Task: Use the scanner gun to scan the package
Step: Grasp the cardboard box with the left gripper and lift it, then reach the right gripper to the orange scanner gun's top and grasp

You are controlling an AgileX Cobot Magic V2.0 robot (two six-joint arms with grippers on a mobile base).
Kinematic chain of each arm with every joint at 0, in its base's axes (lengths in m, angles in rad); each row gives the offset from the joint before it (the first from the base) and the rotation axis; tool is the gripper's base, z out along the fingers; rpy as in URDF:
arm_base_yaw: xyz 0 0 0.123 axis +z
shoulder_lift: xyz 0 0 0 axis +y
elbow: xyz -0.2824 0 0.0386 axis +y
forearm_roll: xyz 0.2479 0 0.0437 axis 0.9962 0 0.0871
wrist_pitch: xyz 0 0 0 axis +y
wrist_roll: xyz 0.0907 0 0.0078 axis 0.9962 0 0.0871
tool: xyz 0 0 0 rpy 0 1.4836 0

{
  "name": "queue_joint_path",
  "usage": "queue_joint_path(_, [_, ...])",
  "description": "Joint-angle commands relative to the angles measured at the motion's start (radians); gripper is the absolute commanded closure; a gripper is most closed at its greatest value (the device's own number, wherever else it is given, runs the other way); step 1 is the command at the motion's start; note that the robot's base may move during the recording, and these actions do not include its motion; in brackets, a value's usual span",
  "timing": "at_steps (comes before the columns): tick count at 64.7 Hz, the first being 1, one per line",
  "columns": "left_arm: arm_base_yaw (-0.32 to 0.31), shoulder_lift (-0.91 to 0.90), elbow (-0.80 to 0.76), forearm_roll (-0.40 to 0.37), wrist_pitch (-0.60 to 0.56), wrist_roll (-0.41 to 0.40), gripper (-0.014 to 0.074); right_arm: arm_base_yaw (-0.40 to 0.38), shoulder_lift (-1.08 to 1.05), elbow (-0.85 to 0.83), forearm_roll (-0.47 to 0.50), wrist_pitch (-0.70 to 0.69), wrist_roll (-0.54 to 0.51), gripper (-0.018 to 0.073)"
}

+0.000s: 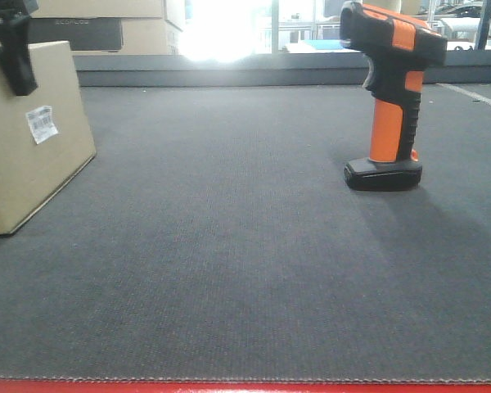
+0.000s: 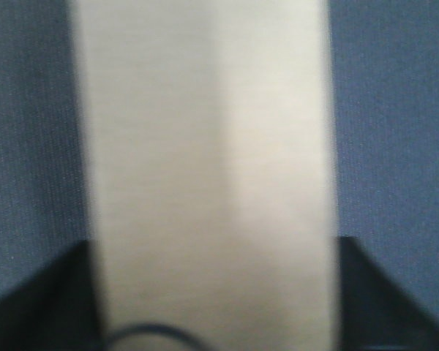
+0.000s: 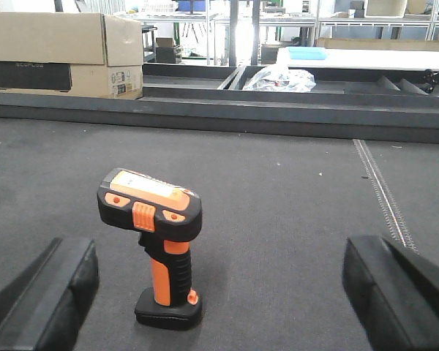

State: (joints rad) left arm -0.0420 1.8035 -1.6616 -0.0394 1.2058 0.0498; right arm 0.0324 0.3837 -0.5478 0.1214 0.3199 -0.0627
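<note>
Left gripper (image 2: 214, 292) is clamping the package (image 1: 29, 139), fingers (image 2: 44, 300) pressing on both sides of the box. The package is sitting at the left of the gray mat (image 1: 229, 270), white barcode label (image 1: 41, 124) showing on its side. Scanner gun (image 3: 157, 241) is standing upright on its base at the right, well apart from the box, untouched. Right gripper (image 3: 219, 307) is hanging near it, jaws spread wide.

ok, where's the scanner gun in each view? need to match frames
Exterior front: scanner gun upper right, upright on its base.
Left wrist: not in it; only the package over the grey mat.
Right wrist: scanner gun lower left of centre, upright.
Shared landmark: tan box with dark printed panel, top left in the front and right wrist views.
</note>
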Motion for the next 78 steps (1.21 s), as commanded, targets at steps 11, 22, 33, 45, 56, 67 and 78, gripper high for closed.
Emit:
queue_joint_path(11, [-0.004,-0.004,-0.008,-0.004,0.015,0.002,0.0707,0.002,0.006,-0.006,-0.003,-0.013,-0.005,-0.0010])
queue_joint_path(22, [-0.004,-0.004,-0.047,-0.023,0.015,0.002,0.0707,0.002,0.006,-0.006,-0.003,-0.011,-0.005,-0.0010])
queue_joint_path(33, [0.012,-0.061,-0.067,-0.218,0.015,0.004,0.0707,0.044,0.006,-0.006,-0.003,0.019,-0.005,-0.0010])
queue_joint_path(45, [0.045,-0.090,-0.067,-0.491,0.015,0.037,0.0707,0.114,0.006,-0.006,-0.003,0.030,-0.005,-0.0010])
queue_joint_path(56, [0.047,-0.090,-0.067,-0.590,0.015,0.043,0.0707,0.177,0.010,0.034,0.034,0.056,-0.005,-0.0010])
queue_joint_path(67, [0.047,-0.090,-0.067,-0.590,0.015,0.043,0.0707,0.230,0.060,0.119,0.073,0.023,-0.005,-0.0010])
queue_joint_path(78, [0.047,-0.090,-0.067,-0.590,0.015,0.043,0.0707,0.268,0.181,0.189,0.073,-0.201,-0.005,-0.0010])
